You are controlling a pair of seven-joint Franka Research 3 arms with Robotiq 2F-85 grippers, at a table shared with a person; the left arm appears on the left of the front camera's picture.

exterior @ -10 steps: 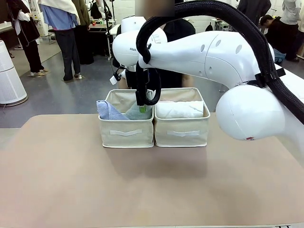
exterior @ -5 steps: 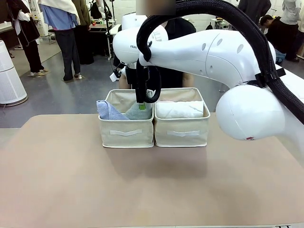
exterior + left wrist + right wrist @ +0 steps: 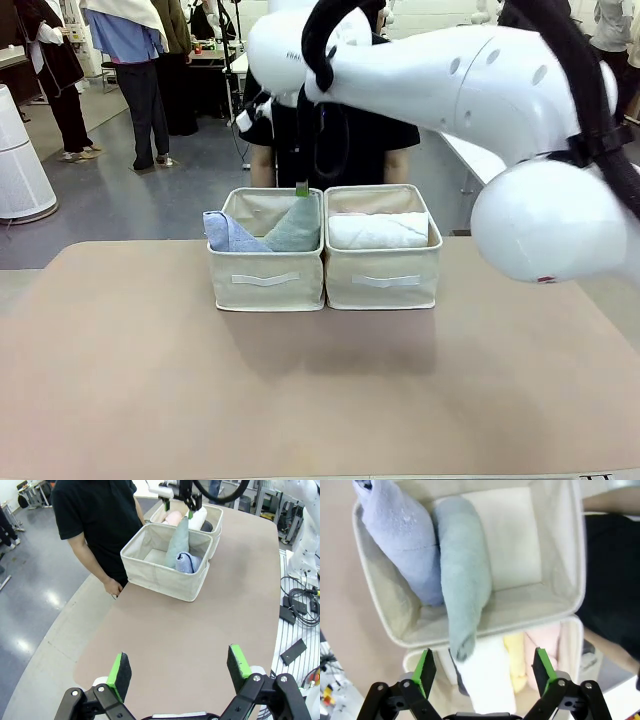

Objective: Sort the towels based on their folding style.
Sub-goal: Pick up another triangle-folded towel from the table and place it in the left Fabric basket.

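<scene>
Last cone towel dropped, arm's lifted away
Right gripper (image 3: 482,672) spread and empty now; grey-green towel (image 3: 296,226) leans beside blue one (image 3: 230,232), frame centre. Sorting looks finished.

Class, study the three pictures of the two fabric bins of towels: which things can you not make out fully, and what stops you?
- Dark grey rolled towel: right wrist view, a sliver under the white rolled towel.
- Yellow rolled towel and pink rolled towel: right wrist view, ends hidden by the other bin's rim.
- Right-hand beige fabric bin: front view, its wall hides all but the white towel.
</scene>
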